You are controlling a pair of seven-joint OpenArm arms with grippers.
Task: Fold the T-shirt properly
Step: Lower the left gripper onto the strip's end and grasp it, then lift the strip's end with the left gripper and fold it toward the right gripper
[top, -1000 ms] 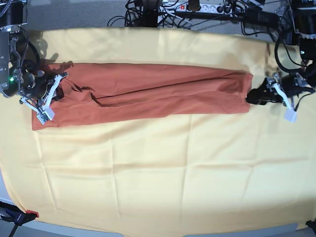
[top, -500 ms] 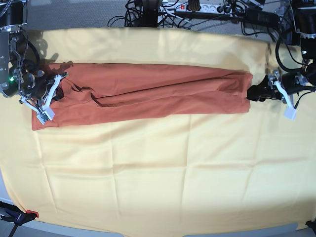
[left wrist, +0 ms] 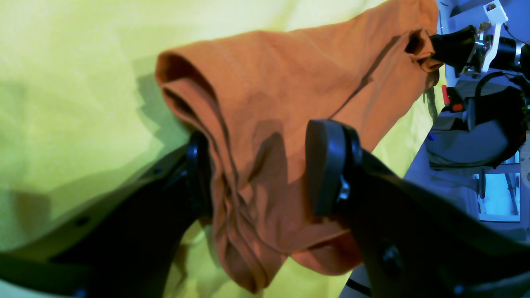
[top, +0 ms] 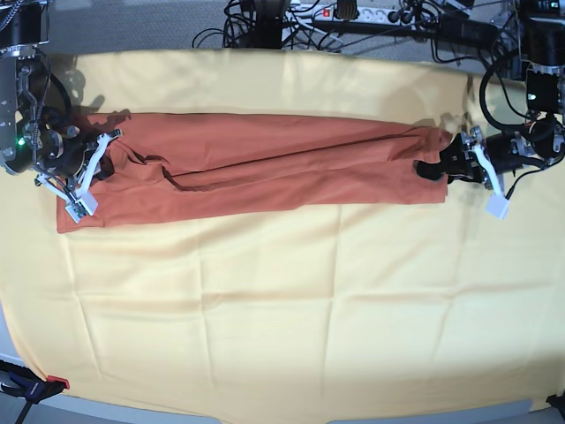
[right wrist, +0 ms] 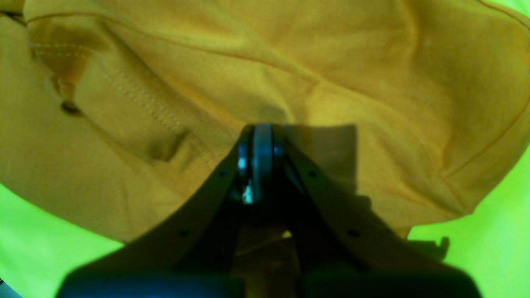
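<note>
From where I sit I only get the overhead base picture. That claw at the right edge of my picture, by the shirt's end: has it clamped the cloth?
Observer: Not yet. Its own wrist camera shows the left claw part open, with the bunched end of the T-shirt sitting between its two fingers.
Operator: And the claw at the other end?
Observer: The right claw is shut, its pads pressed flat together over the shirt. I cannot tell whether any fabric is caught between them.
Operator: Anything else up close there?
Observer: A line of seam stitching runs across the fabric close beside that shut claw.
</note>
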